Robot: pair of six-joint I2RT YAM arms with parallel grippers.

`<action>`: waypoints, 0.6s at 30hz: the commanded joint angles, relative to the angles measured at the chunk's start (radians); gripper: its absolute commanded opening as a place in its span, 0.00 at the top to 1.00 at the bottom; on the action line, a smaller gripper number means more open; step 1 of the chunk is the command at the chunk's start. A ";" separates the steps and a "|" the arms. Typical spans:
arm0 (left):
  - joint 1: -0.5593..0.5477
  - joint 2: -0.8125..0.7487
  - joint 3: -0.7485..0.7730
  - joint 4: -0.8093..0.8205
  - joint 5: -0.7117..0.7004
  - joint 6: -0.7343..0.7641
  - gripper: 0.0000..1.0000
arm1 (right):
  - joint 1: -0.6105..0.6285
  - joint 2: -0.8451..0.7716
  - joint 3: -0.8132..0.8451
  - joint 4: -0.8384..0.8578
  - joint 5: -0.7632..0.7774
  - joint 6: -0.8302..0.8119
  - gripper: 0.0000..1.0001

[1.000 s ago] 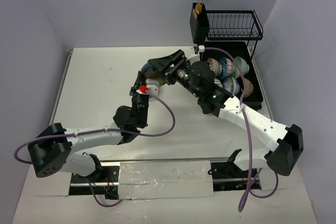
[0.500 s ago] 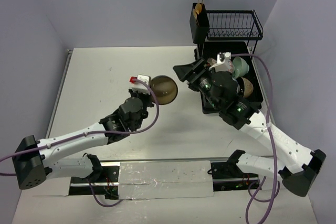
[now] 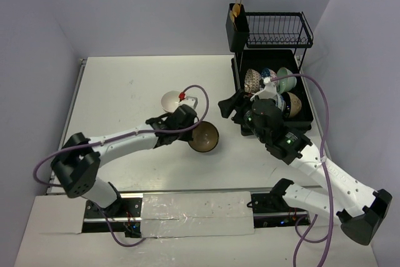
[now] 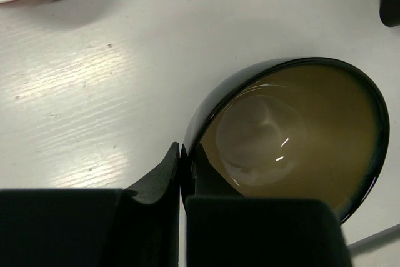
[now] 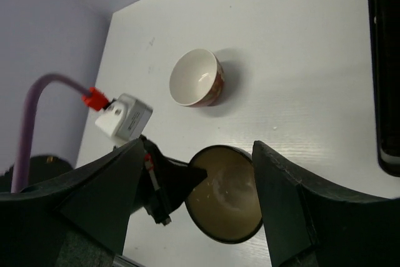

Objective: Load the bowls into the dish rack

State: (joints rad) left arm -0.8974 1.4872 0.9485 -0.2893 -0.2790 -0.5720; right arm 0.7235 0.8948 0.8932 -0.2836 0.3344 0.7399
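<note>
My left gripper (image 3: 190, 130) is shut on the left rim of the tan dark-rimmed bowl (image 3: 205, 137), which it holds tilted low over the table. In the left wrist view its fingers (image 4: 169, 173) pinch the bowl's (image 4: 294, 136) rim. The white bowl with red outside (image 3: 173, 101) stands on the table behind it, also in the right wrist view (image 5: 195, 78). My right gripper (image 3: 228, 107) is open and empty, just right of the tan bowl (image 5: 226, 193) and beside the dish rack (image 3: 305, 114). The rack holds brown-white patterned (image 3: 252, 80), blue patterned (image 3: 267, 74) and mint green (image 3: 284, 76) bowls.
A black cutlery holder (image 3: 237, 26) with gold forks hangs on the rack's upper wire shelf (image 3: 278, 29). The rack's dark tray edge (image 5: 382, 60) shows at the right of the right wrist view. A lavender wall lies behind the table.
My left gripper has carried the tan bowl nearer and to the right, uncovering the white-and-red bowl. My right gripper has drawn back rightward toward the rack, still open.
</note>
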 commanded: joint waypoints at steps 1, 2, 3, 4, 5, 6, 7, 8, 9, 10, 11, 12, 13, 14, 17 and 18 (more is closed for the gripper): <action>0.017 0.060 0.173 -0.003 0.080 -0.066 1.00 | -0.006 -0.027 -0.020 0.037 0.008 -0.106 0.23; 0.031 0.080 0.193 -0.008 0.101 -0.062 1.00 | -0.006 -0.027 -0.023 0.050 0.002 -0.125 0.23; 0.040 0.108 0.197 -0.004 0.124 -0.060 1.00 | -0.006 -0.023 -0.026 0.053 -0.008 -0.154 0.23; 0.049 0.117 0.199 0.010 0.139 -0.065 1.00 | -0.006 -0.020 -0.030 0.054 -0.018 -0.161 0.23; 0.066 0.131 0.193 0.019 0.164 -0.065 0.99 | -0.006 -0.017 -0.030 0.055 -0.026 -0.172 0.23; 0.075 0.137 0.193 0.030 0.176 -0.065 0.97 | -0.006 -0.014 -0.033 0.057 -0.037 -0.194 0.23; 0.083 0.143 0.193 0.036 0.184 -0.066 0.94 | -0.006 -0.007 -0.033 0.057 -0.058 -0.201 0.22; 0.094 0.160 0.194 0.039 0.188 -0.063 0.89 | -0.006 -0.002 -0.034 0.057 -0.069 -0.211 0.22; 0.098 0.172 0.199 0.033 0.192 -0.062 0.88 | -0.006 0.001 -0.040 0.060 -0.081 -0.229 0.22; 0.103 0.185 0.206 0.026 0.196 -0.057 0.86 | -0.006 0.010 -0.042 0.060 -0.107 -0.238 0.22; 0.110 0.211 0.222 0.010 0.202 -0.054 0.83 | -0.006 0.016 -0.043 0.060 -0.116 -0.247 0.22; 0.112 0.222 0.229 0.001 0.204 -0.054 0.82 | -0.006 0.026 -0.046 0.063 -0.129 -0.264 0.22; 0.114 0.231 0.237 -0.004 0.204 -0.049 0.79 | -0.006 0.033 -0.046 0.063 -0.146 -0.270 0.22; 0.112 0.245 0.240 -0.010 0.207 -0.049 0.78 | -0.006 0.039 -0.045 0.060 -0.155 -0.283 0.23; 0.112 0.265 0.249 -0.017 0.213 -0.045 0.71 | -0.006 0.058 -0.040 0.055 -0.179 -0.306 0.23; 0.114 0.271 0.253 -0.022 0.213 -0.048 0.70 | -0.006 0.067 -0.037 0.055 -0.189 -0.319 0.23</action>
State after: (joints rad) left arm -0.7811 1.7527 1.1397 -0.3416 -0.1055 -0.6086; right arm 0.7219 0.9508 0.8570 -0.2630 0.1898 0.4816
